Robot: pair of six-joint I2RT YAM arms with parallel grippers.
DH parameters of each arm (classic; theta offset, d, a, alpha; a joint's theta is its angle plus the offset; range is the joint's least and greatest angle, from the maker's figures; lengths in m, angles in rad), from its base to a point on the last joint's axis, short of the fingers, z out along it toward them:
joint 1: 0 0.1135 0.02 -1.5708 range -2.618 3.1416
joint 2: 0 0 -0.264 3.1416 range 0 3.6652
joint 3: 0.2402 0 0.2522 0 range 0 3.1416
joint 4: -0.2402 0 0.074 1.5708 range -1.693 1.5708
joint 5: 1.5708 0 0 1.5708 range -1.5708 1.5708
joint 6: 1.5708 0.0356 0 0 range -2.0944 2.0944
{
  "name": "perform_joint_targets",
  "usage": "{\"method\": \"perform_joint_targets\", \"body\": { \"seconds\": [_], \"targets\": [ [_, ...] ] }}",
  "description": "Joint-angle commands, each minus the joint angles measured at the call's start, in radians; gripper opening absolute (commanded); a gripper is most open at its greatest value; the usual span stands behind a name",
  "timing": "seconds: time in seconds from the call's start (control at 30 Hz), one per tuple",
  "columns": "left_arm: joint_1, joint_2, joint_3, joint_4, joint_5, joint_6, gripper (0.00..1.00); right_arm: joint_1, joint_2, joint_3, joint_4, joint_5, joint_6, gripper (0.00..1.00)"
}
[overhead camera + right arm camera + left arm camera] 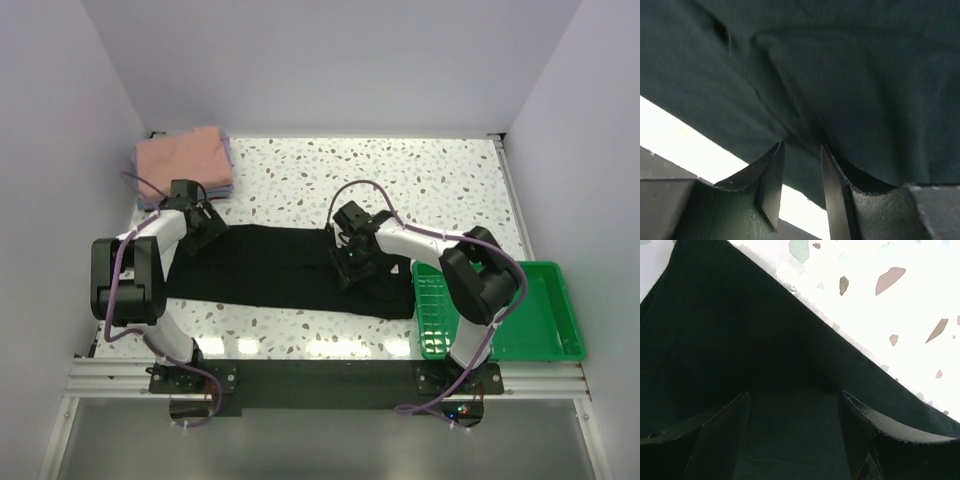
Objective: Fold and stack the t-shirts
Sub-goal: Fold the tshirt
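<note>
The black t-shirt [270, 270] lies spread across the middle of the speckled table; its white tag shows near the right end. My left gripper [205, 228] is at the shirt's far left corner. In the left wrist view it [795, 402] is open wide, with black cloth [740, 340] under and between the fingers. My right gripper [355, 265] is on the shirt's middle right. In the right wrist view it [800, 150] is part open over a fold of the black cloth [840, 75], with wrinkles running to the gap. A folded salmon-pink shirt [183, 157] tops a stack with a lavender one [228, 170].
A green plastic tray [555, 300] stands at the near right, its left edge touching the shirt's right end. White walls close in the table on the left, back and right. Bare speckled tabletop [400, 175] lies behind the shirt.
</note>
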Motion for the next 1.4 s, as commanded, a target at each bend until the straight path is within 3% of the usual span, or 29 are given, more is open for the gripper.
{"method": "perform_joint_targets", "body": {
  "seconds": [0.0, 0.27, 0.43, 0.5, 0.73, 0.93, 1.37],
  "targets": [
    [0.015, 0.035, -0.051, 0.015, 0.013, 0.002, 0.75, 0.013, 0.002, -0.003, 0.107, 0.065, 0.046, 0.40],
    [0.018, 0.039, -0.045, 0.017, 0.035, 0.015, 0.75, 0.013, 0.011, 0.020, 0.080, 0.203, 0.073, 0.40],
    [0.018, 0.039, -0.046, 0.023, 0.041, 0.016, 0.75, 0.013, 0.014, 0.018, 0.078, 0.211, 0.078, 0.37],
    [0.018, 0.039, -0.046, 0.026, 0.044, 0.016, 0.75, 0.013, 0.025, 0.024, 0.080, 0.211, 0.078, 0.33],
    [0.018, 0.038, -0.049, 0.026, 0.048, 0.027, 0.75, 0.011, 0.005, 0.037, 0.051, 0.211, 0.079, 0.00],
    [0.019, 0.033, -0.060, 0.031, 0.059, 0.041, 0.75, 0.013, -0.024, 0.052, 0.012, 0.153, 0.093, 0.00],
    [0.018, 0.033, -0.066, 0.028, 0.082, 0.090, 0.75, 0.029, 0.027, 0.176, -0.156, -0.168, 0.047, 0.00]
  ]
}}
